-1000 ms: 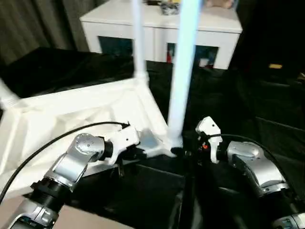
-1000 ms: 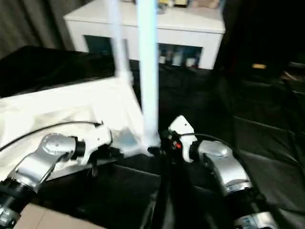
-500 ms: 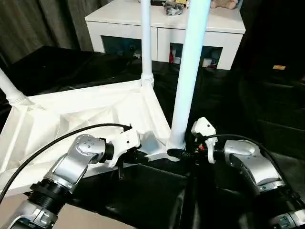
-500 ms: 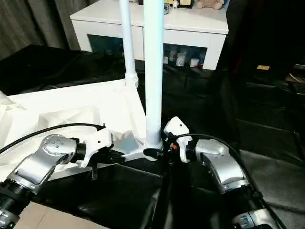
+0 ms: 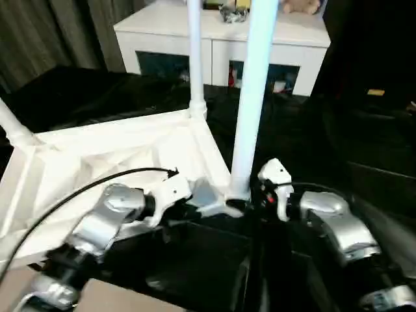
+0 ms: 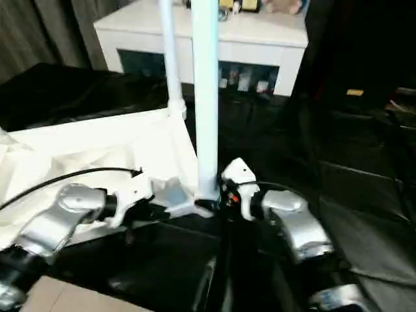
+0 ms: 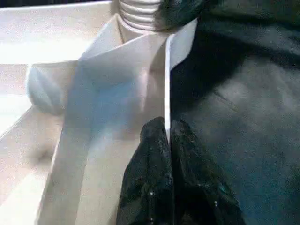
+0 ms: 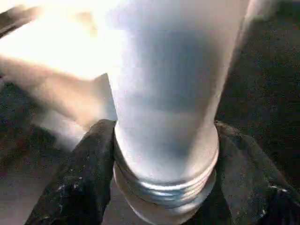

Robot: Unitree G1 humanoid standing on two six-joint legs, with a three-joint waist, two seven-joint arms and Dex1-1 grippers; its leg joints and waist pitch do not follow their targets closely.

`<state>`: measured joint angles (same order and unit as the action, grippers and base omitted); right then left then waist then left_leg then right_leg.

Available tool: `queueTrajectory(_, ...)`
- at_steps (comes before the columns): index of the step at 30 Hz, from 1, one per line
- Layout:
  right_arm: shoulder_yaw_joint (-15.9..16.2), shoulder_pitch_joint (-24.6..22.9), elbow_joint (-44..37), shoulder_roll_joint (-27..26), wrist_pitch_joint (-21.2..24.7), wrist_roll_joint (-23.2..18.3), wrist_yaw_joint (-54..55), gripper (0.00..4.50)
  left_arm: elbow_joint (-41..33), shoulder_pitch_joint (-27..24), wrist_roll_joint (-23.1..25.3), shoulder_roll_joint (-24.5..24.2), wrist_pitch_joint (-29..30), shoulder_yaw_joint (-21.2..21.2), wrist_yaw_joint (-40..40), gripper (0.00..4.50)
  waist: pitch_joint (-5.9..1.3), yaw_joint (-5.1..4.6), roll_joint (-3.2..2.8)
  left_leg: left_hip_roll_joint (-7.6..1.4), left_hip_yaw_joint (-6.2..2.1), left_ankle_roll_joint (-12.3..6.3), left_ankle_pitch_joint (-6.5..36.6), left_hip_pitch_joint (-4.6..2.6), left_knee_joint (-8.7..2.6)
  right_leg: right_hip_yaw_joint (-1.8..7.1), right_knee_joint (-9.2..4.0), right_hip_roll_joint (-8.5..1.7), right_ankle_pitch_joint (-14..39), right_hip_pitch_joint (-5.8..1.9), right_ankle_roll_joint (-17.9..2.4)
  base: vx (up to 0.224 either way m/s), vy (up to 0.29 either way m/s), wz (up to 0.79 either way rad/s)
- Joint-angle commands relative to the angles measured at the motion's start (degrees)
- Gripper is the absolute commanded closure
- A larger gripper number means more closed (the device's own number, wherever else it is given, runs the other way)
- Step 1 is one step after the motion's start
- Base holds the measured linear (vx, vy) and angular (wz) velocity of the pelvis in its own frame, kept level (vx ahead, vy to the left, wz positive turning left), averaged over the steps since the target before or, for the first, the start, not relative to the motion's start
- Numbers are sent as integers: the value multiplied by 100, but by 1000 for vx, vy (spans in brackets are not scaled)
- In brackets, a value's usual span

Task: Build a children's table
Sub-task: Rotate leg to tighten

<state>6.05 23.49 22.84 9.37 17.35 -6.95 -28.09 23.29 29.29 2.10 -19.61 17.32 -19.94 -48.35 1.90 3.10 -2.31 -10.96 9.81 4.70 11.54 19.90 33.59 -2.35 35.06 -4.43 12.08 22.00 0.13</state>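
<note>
Table top (image 5: 97, 156) lies upside down; the near leg (image 5: 250, 97) stands upright between the right tool (image 8: 159, 187)'s fingers at its threaded base, left tool (image 7: 168, 154) pinching the rim beside it.

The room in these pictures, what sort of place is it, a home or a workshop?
Probably a home-like living room or a staged test room. A white cabinet with dark glass doors holds small items and a soft toy, grey curtains hang behind, and the upturned children's table lies on black sheeting.
</note>
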Motion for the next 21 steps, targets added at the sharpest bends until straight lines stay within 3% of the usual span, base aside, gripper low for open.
queueTrajectory(1,-275,-82,407,-38,375,199,945,178,382,9,172,67,185,133,655,450,-213,-17,19,-149,-68,232,1609,-35,-491,215,-516,-316,1957,-157,-999,0,0,0)
queueTrajectory(2,-275,-82,407,-38,375,199,945,178,382,9,172,67,185,133,655,450,-220,-17,23,-149,-76,242,1593,-24,-495,211,-514,-314,1909,-165,-967,0,0,0)
queueTrajectory(3,-534,-89,579,-432,397,235,1867,178,651,191,175,355,301,265,1149,450,-222,-13,-15,-152,-74,215,1648,-15,-494,224,-519,-314,1758,-153,-919,0,0,0)
queueTrajectory(4,-534,-89,579,-432,397,235,1867,179,651,191,175,355,301,265,1149,450,-220,-26,-11,-147,-60,263,1699,-39,-495,234,-528,-303,1680,-117,-946,0,0,0)
queueTrajectory(5,-709,-68,697,-677,356,201,2382,179,800,292,188,521,345,344,1442,450,-231,-23,1,-141,-73,258,1708,-30,-497,224,-523,-304,1662,-141,-945,0,0,0)
queueTrajectory(8,-893,77,1048,-1067,127,103,2966,179,1082,470,225,775,317,442,1833,450,-246,-2,-6,-135,-55,259,1631,-51,-484,240,-521,-301,1402,-112,-975,0,0,0)
queueTrajectory(9,-721,215,1157,-1176,-195,146,2653,179,1186,540,247,875,228,416,1810,450,-253,1,-11,-134,-52,232,1568,-35,-479,241,-503,-297,1195,-128,-999,0,0,0)
queueTrajectory(11,-658,236,1135,-1179,-300,172,2525,179,1192,544,249,885,205,400,1763,450,-251,1,-1,-134,-62,179,1563,10,-485,226,-496,-306,1129,-169,-984,0,0,0)
queueTrajectory(13,-531,240,964,-1129,-369,196,2331,110,1186,539,244,877,175,356,1692,450,-249,2,0,-135,-60,133,1521,19,-486,225,-490,-301,1068,-177,-971,0,0,0)
queueTrajectory(18,-412,282,632,-687,-391,165,1646,81,932,343,247,572,83,169,1218,450,-260,-12,14,-141,-81,34,1277,91,-488,210,-457,-312,840,-254,-956,0,0,0)
queueTrajectory(21,-210,261,401,-259,-428,95,730,81,758,218,233,372,45,109,906,450,-293,-56,8,-126,-50,-138,880,92,-407,205,-400,-297,167,-266,-1194,0,0,0)
